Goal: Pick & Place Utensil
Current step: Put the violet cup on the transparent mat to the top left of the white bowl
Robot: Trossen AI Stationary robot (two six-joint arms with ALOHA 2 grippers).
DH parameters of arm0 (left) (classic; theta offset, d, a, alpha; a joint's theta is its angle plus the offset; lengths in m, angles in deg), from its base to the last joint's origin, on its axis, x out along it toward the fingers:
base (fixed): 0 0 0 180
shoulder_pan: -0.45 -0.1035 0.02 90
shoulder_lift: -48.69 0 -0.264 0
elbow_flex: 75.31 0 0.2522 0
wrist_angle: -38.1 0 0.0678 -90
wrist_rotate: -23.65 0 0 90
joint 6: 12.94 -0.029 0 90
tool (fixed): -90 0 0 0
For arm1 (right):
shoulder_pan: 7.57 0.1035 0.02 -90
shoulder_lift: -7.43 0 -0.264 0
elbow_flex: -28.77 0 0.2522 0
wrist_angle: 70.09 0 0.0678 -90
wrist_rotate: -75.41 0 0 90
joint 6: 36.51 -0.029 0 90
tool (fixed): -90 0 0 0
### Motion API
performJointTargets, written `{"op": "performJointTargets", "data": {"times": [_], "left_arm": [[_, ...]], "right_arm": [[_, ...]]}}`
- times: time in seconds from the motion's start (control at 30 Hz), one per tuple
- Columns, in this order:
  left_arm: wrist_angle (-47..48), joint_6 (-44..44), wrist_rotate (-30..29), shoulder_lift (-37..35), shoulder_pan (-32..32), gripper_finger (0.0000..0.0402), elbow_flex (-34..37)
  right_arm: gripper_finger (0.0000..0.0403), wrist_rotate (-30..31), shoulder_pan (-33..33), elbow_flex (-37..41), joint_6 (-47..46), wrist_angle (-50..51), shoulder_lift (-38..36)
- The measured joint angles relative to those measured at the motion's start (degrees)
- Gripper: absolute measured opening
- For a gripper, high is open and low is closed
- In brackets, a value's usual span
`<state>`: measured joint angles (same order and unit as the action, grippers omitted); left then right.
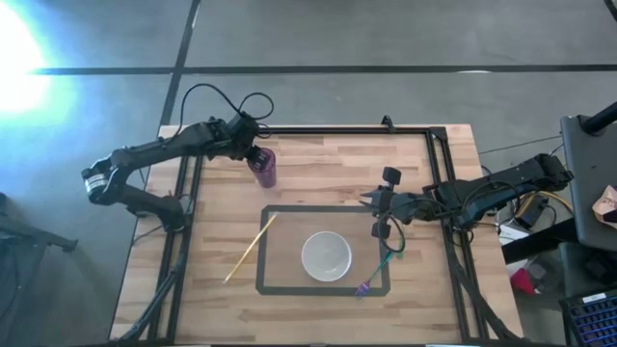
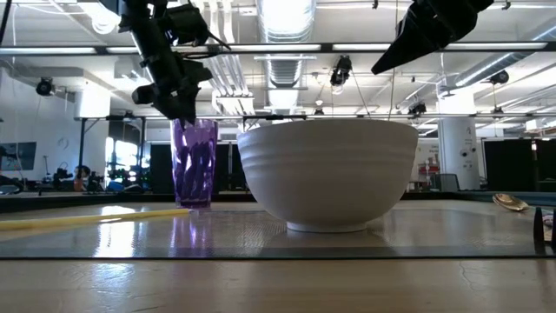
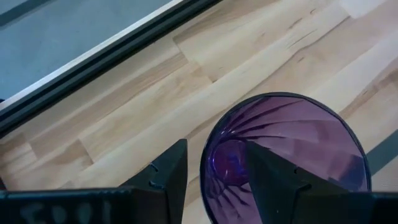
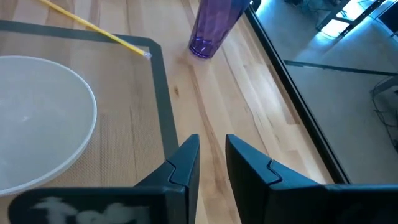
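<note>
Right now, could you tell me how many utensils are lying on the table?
3: a yellow chopstick across the taped rectangle's left edge, a metal spoon, and a green-and-purple utensil at its right edge, beside the white bowl.

No text, label, brand or number is legible; pale marks on both wrist mounts are too blurred.

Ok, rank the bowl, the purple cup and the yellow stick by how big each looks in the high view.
1. The white bowl covers the most area.
2. The purple cup comes next; the left end effector partly overlaps it.
3. The yellow stick is the longest but very thin.
</note>
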<state>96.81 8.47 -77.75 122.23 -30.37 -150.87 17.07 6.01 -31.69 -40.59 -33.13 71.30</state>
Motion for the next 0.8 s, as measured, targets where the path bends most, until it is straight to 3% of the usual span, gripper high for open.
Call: {"op": "performJointTargets", "data": {"times": [0.4,0.8], "left_arm": [[3.44,0.13,0.0,0.85,-0.03,0.013,0.2],[3.47,-3.0,0.13,0.83,-0.03,0.0012,0.2]], "right_arm": [[0.0074,0.0,0.01,0.0,0.0,0.03,0.0],[0.0072,-0.02,0.0,0.0,-0.22,0.02,0.0]]}}
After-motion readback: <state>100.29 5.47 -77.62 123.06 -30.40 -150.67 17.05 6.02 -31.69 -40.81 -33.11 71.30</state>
